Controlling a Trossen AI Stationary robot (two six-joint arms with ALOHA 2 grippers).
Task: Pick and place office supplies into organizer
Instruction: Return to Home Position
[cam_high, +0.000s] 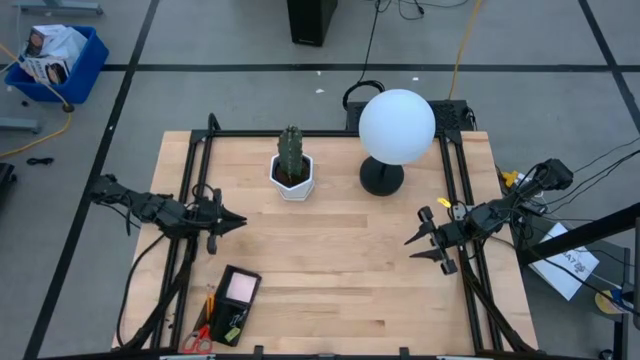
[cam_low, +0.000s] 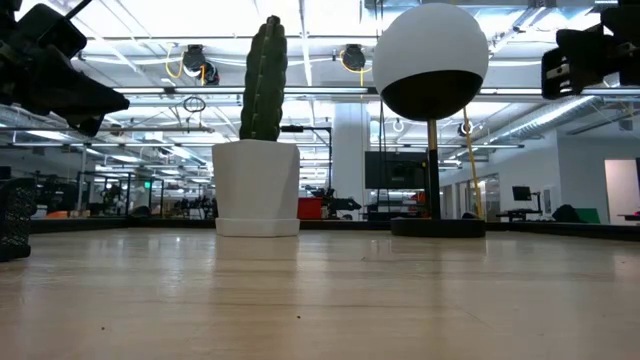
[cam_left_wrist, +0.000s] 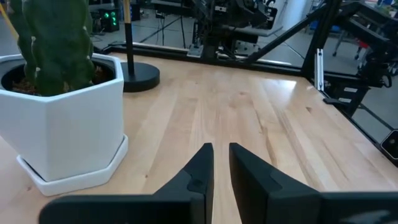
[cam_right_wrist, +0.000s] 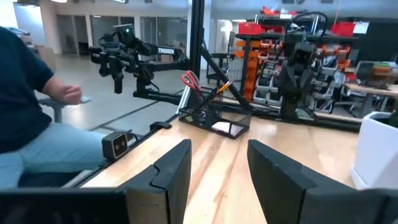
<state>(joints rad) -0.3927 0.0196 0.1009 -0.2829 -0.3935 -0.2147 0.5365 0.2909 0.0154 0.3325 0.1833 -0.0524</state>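
The black mesh desk organizer (cam_high: 246, 273) sits at the front left corner of the pale wooden bench (cam_high: 340, 270), just beside the left arm's frame rail. It holds the red-handled scissors (cam_high: 198, 341), an orange pencil (cam_high: 210, 301) and a pink sticky-note pad (cam_high: 241, 288). These supplies look light and stiff. The pencil would likely roll if laid flat, and the scissors are best taken across the closed blades, not by the handle loops. The pad is soft-edged and wants a grip on its sides. The left end effector (cam_high: 238, 222) hovers over the bench's left side with only a slit between its fingers and nothing in it. The right end effector (cam_high: 415, 248) hangs near the right rail, its fingers partly open and empty. Between them lies broad bare wood. The green cactus in a white faceted pot (cam_high: 291, 170) and the white globe lamp on a black round base (cam_high: 397, 125) crowd the back edge, so any sweep there needs care.
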